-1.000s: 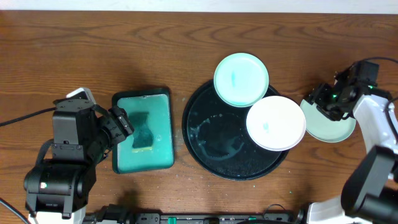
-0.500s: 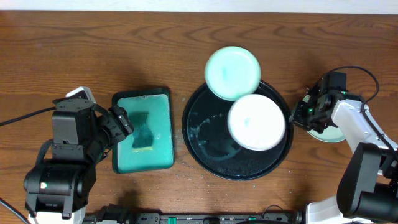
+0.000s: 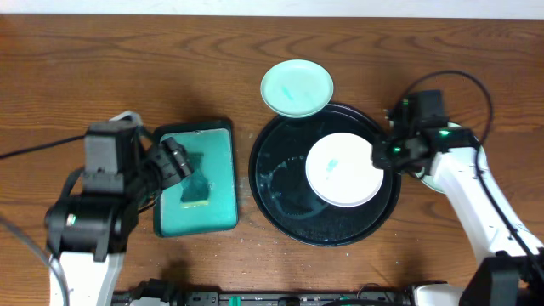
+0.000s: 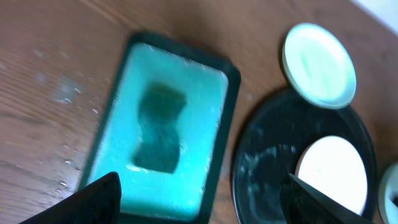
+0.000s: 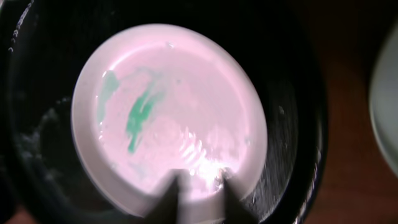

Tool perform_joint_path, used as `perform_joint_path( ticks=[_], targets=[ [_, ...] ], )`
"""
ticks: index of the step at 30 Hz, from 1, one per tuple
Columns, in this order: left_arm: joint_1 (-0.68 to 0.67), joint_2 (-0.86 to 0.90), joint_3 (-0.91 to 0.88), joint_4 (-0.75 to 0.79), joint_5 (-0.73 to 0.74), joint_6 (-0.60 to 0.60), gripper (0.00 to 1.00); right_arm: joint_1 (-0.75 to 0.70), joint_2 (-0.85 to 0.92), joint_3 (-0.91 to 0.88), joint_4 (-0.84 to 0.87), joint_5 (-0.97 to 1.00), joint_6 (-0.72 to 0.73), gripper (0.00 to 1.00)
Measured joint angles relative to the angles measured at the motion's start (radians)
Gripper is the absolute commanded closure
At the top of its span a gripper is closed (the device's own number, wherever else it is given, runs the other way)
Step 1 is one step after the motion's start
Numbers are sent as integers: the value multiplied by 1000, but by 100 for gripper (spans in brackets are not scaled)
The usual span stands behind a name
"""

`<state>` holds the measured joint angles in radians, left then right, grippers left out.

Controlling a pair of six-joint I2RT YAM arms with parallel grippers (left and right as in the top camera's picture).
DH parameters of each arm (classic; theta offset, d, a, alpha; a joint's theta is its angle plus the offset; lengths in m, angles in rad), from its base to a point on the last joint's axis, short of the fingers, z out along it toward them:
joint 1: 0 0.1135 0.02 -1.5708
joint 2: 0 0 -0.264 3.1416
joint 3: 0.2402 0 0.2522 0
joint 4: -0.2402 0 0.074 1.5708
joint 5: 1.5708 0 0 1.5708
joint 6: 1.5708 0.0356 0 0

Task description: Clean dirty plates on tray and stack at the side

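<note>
- Your left fingers (image 3: 174, 159) stand wide apart, holding nothing, over the teal tray (image 3: 223, 183) with its dark sponge (image 3: 196, 183); your left wrist view shows water drops on the bench (image 4: 50, 93) beside them.
- Beyond the black tray (image 3: 280, 200), a mint plate (image 3: 296, 88) overlaps its far rim.
- Your right fingers (image 5: 198, 198) stand narrowly apart at the white plate (image 5: 186, 106); that wrist view and the overhead view show its green smear (image 5: 138, 115). Whether they pinch the rim, you can't tell.
- Just behind them, another mint plate (image 3: 432, 177) lies on the bench.
</note>
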<state>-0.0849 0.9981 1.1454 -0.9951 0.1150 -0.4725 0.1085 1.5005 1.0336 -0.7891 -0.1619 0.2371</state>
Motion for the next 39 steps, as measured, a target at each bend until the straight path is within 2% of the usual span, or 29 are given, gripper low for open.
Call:
perform_joint_path(
  ticks=[2,5,9,11,12,19,24,30,32,33,34,36,39],
  targets=[
    [0,49,0,0,50,8,19,34,37,-1,42,75,-3,49],
    [0,98,0,-5,103,31,19,42,112,-2,85,156,-2,50],
    [-10,153,0,-19,140,50,19,42,232,-3,149,209,2,73],
    [-28,169,0,-19,149,60,19,42,277,-5,158,215,-3,98],
    [-40,173,0,-19,150,67,19,42,294,-6,157,225,-1,99],
    [-140,194,0,-16,145,99,19,20,285,-1,135,85,-96,99],
    [-181,248,0,26,141,93,19,40,300,-3,139,-116,-179,99],
    [-265,345,0,108,136,76,19,59,305,-7,97,-176,-239,99],
    [-317,405,0,145,137,76,19,69,305,-7,95,-169,-246,87],
    [-337,430,0,166,137,76,20,73,305,-7,96,-159,-248,67],
    [-364,467,0,192,137,77,21,76,305,-8,99,-151,-255,62],
    [-417,550,0,225,138,77,23,77,304,-8,97,-145,-250,55],
    [-449,616,0,227,138,77,22,82,298,-8,95,-147,-205,54]
  ],
)
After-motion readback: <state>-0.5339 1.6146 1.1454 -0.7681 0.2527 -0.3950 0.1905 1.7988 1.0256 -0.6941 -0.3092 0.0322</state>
